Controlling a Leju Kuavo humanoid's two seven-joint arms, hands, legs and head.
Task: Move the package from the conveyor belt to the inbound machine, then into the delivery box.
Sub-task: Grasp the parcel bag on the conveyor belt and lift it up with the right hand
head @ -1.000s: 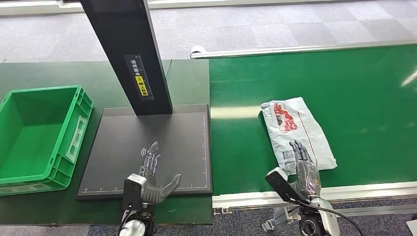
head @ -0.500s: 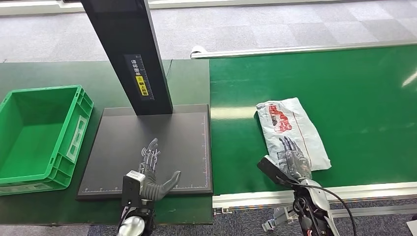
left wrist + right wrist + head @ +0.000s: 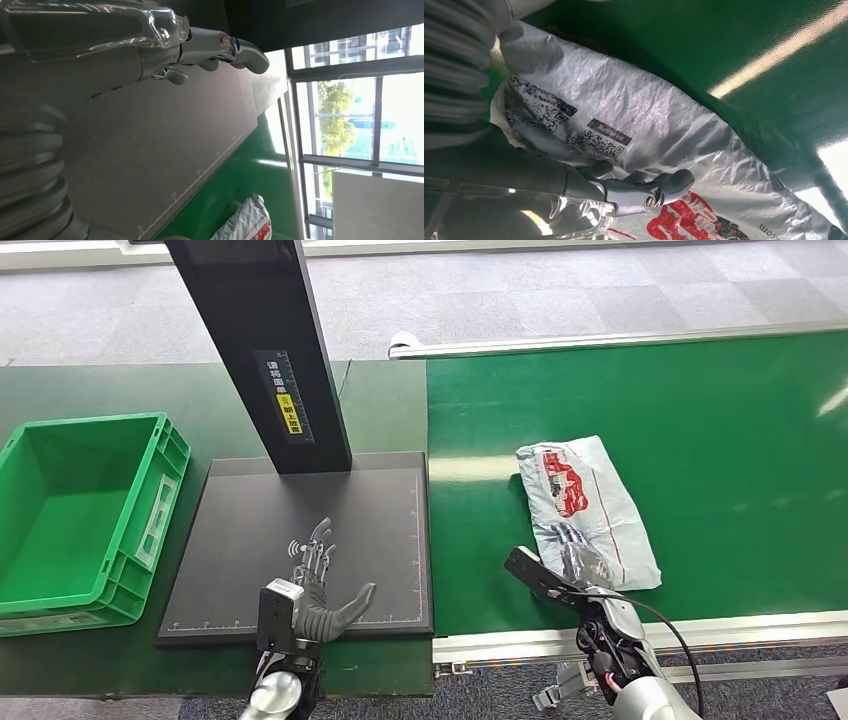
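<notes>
A white plastic package (image 3: 590,490) with red print lies flat on the green conveyor belt (image 3: 720,440). My right hand (image 3: 570,558) reaches over its near end, fingers stretched out and lying on the wrapping, thumb spread out to the left over the belt. In the right wrist view the fingers (image 3: 644,192) rest along the crinkled package (image 3: 674,125) beside its barcode labels, without closing on it. My left hand (image 3: 315,590) hovers open over the black plate (image 3: 250,530) of the inbound machine, fingers spread. The left wrist view shows that hand (image 3: 200,45), the plate (image 3: 150,150) and the package (image 3: 247,222).
A green delivery crate (image 3: 165,490) stands empty at the left of the plate. The machine's black column (image 3: 260,350) rises from the plate's far edge. The belt's metal rail (image 3: 640,635) runs along the near side, in front of my right arm.
The package has drifted left along the belt. My right hand has moved forward and left onto its near end. My left hand has edged slightly forward over the plate.
</notes>
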